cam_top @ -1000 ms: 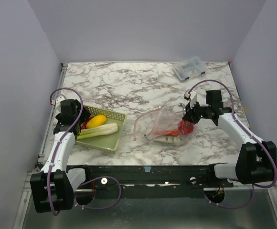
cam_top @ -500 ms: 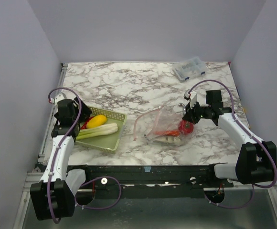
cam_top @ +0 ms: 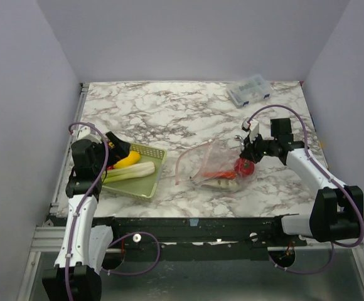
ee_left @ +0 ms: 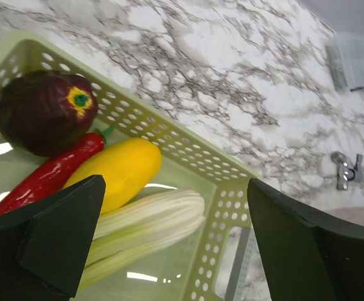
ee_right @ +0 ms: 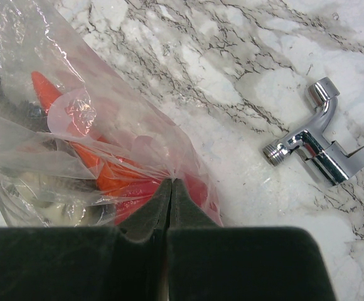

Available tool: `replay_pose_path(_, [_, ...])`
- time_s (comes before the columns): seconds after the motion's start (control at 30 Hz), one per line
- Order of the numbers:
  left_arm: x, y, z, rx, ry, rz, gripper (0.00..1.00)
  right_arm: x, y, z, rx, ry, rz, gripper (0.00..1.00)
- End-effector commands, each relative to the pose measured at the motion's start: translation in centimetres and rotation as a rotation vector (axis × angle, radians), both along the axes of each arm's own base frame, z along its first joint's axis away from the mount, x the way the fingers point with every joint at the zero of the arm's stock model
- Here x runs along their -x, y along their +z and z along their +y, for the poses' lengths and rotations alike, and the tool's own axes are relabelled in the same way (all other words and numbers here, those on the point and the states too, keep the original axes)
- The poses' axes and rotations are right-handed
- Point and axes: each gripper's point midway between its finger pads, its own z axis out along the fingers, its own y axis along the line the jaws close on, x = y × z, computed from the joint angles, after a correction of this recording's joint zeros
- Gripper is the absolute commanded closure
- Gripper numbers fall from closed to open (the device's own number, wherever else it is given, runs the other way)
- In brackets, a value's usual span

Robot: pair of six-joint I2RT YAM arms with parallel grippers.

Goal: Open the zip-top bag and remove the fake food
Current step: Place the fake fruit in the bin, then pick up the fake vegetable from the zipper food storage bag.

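Observation:
The clear zip-top bag (cam_top: 208, 164) lies mid-table, its pink zip strip toward the left. Inside it I see a red round fruit (cam_top: 245, 167) and an orange carrot (ee_right: 110, 172). My right gripper (ee_right: 171, 183) is shut, pinching the bag's film at its right end (cam_top: 247, 155). The pale green basket (cam_top: 156, 168) holds a yellow piece (ee_left: 119, 172), a red chili (ee_left: 47, 180), a dark maroon ball (ee_left: 41, 113) and a pale green stalk (ee_left: 147, 222). My left gripper (ee_left: 176, 188) hangs open and empty above the basket's left part (cam_top: 117, 148).
A small clear compartment box (cam_top: 249, 89) sits at the back right. A chrome fitting (ee_right: 320, 141) lies on the marble just beyond the bag (cam_top: 240, 137). Grey walls close in the left, right and back sides of the table.
My left gripper has opened wide and moved up and to the right over the basket's left part, leaving the toys in it. The right gripper and bag have not moved.

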Motion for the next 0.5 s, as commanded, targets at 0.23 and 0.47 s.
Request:
replay_pose_path(0.23, [3.2, 3.0, -6.6, 0.143, -0.384, -0.159, 0.01, 0.1, -0.6, -0.3, 0.014, 0.003, 0.013, 1.00])
replay_pose_path(0.47, [5.3, 3.6, -9.6, 0.243, -0.574, -0.171, 0.01, 0.1, -0.7, -0.4, 0.015, 0.004, 0.018, 0.99])
